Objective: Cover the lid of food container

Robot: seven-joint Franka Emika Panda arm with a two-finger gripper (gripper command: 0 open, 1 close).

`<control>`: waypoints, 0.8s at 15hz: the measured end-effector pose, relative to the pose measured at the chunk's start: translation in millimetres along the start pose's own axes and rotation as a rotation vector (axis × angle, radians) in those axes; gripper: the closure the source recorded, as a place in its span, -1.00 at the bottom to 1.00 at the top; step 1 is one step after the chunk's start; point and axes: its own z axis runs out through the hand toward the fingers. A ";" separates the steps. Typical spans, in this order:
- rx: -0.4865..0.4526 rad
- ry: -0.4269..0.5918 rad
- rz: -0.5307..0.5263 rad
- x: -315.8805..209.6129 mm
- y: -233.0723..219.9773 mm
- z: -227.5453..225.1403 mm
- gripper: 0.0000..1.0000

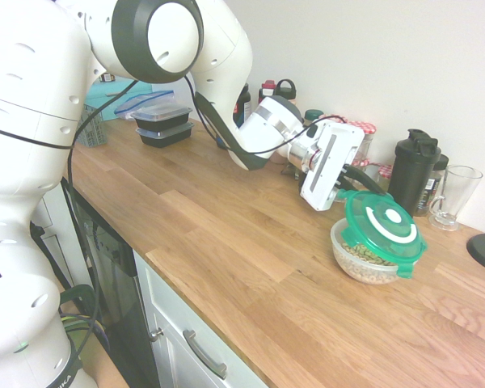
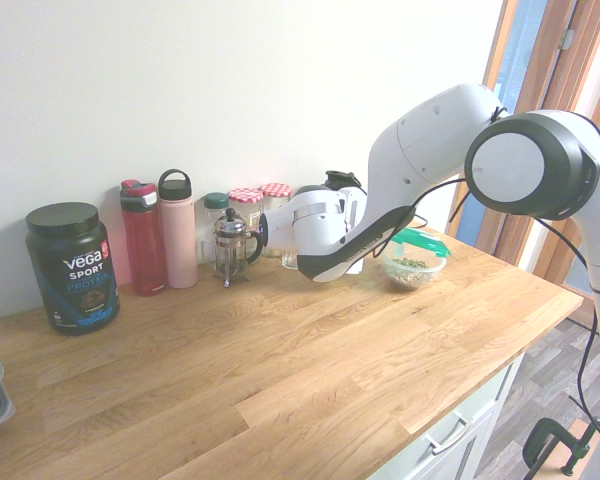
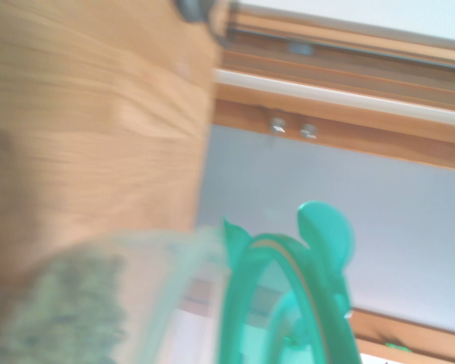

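The fingers (image 1: 349, 179) are closed on the green lid (image 1: 384, 226). The lid is tilted over the bowl (image 1: 362, 260), and does not cover it fully. The bowl stands on the bench (image 1: 226, 234).

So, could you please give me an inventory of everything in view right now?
clip lid: 1, green, tilted over the bowl, in the gripper
cereal bowl: 1, clear, on the counter
meal-prep boxes: 2, black with clear lids, stacked, far end
protein tub: 1, black, by the wall
red bottle: 1, beside the tub
pink bottle: 1, beside the red one
French press: 1, silver and clear, near the jars
checked-lid jars: at least 2, clear, red-white lids, behind the press
green-lidded jar: 1, clear, behind the press
shaker bottle: 1, black, behind the bowl
glass mug: 1, clear, beyond the bowl
arm: 1, white
gripper: 1, white, dark fingers, at the lid's edge
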 end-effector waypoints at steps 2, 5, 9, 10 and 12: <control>0.052 -0.047 -0.001 -4.0 -2.7 -5.7 -1.00; 0.130 -0.120 0.022 0.9 3.0 -15.6 -1.00; 0.244 -0.263 0.055 18.8 23.6 -33.2 -1.00; 0.265 -0.298 0.064 23.7 28.7 -35.4 -1.00; 0.303 -0.355 0.077 31.9 36.5 -35.2 -1.00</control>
